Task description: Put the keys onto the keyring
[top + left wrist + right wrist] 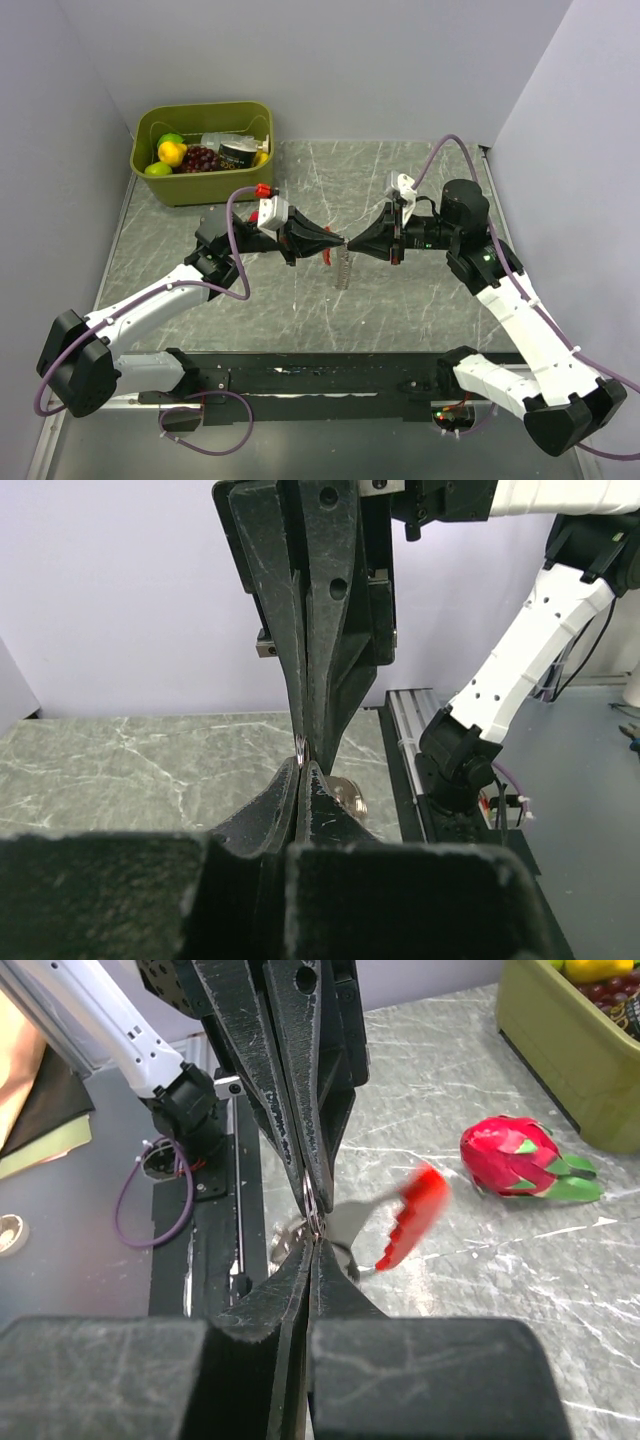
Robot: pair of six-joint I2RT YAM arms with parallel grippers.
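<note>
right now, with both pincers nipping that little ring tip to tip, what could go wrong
1. The left pincer and right pincer hold the keyring only by their very tips. A slight pull apart could let the thin wire slip out and drop.
2. The red fob is blurred in the right wrist view, so it is probably swinging. That could twist the wire in the grip.

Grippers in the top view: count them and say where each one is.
2. The left gripper reaches in from the left, the right gripper from the right; their shut tips meet over the table's middle, both pinching the keyring.
</note>
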